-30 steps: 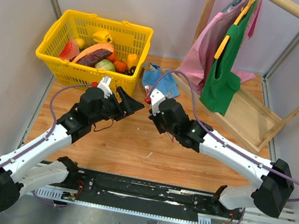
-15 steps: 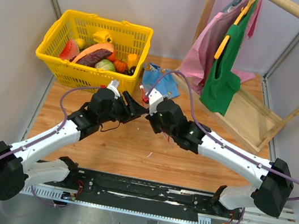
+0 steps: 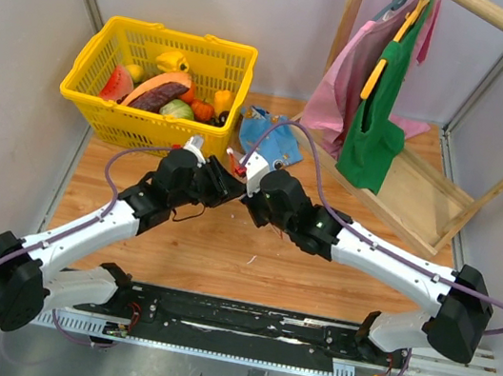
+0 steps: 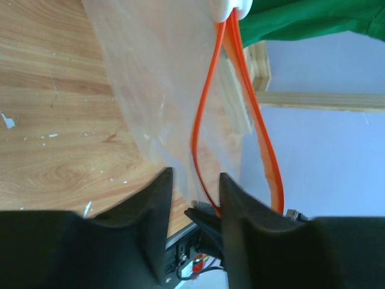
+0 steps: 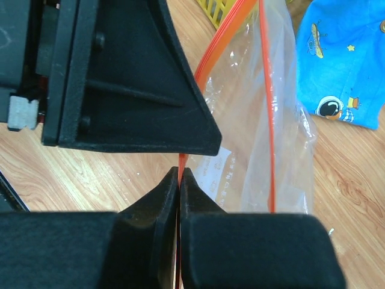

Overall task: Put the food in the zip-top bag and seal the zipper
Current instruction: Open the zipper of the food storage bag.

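The clear zip-top bag (image 5: 252, 150) hangs between the two arms, its mouth parted. My right gripper (image 5: 180, 173) is shut on one strip of the orange zipper (image 5: 264, 90). My left gripper (image 4: 194, 191) stands open, its fingers either side of the bag's film (image 4: 162, 78) and the other zipper strip (image 4: 198, 129). From above, the left gripper (image 3: 228, 182) and right gripper (image 3: 250, 188) nearly touch and hide most of the bag. The food lies in the basket: a long dark red slice (image 3: 156, 93) among other toy fruits (image 3: 172, 61).
The yellow mesh basket (image 3: 90, 113) stands at the back left. A blue soft pouch (image 3: 266, 133) lies just behind the grippers. At the right, a wooden rack (image 3: 424, 198) holds a green garment (image 3: 378, 122) and a pink one.
My left gripper has swung right up to the right gripper and its jaws have narrowed around the bag's lip. The right gripper has edged left, still holding the zipper.
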